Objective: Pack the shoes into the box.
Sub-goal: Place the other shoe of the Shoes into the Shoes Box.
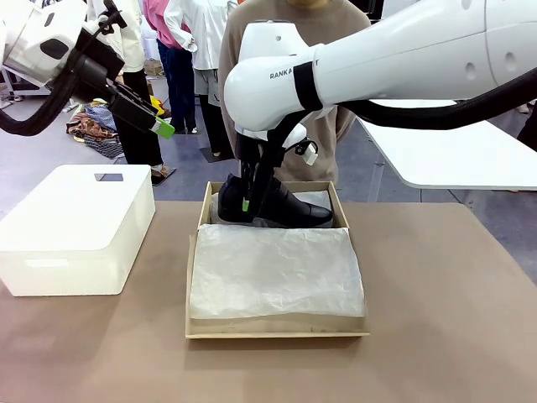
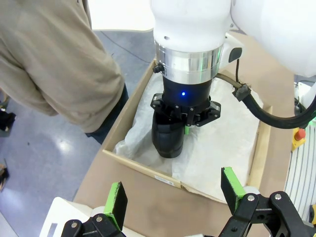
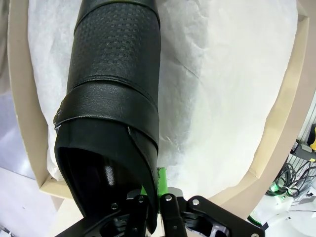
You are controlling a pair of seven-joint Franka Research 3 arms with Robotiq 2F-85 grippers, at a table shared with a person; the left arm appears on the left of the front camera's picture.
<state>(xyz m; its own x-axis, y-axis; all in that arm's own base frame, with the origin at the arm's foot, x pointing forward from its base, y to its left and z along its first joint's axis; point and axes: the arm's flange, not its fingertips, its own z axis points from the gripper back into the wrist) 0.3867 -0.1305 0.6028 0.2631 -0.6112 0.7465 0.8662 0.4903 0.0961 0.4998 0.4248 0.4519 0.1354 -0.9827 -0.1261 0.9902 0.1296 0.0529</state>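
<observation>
Right fingers [image 3: 162,181] pinching shoe [image 3: 113,89], inside box [image 3: 19,108]

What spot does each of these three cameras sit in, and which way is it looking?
Front: fixed between the arms, facing across the table to the person; both white arms show.
Left wrist: raised on the left arm, looking down at the box; its open left gripper at the bottom, the right arm beyond.
Right wrist: on the right arm, looking along the right gripper, shut on a shoe, toward the tissue paper.
Shared: all three show that shoe and the box.
</observation>
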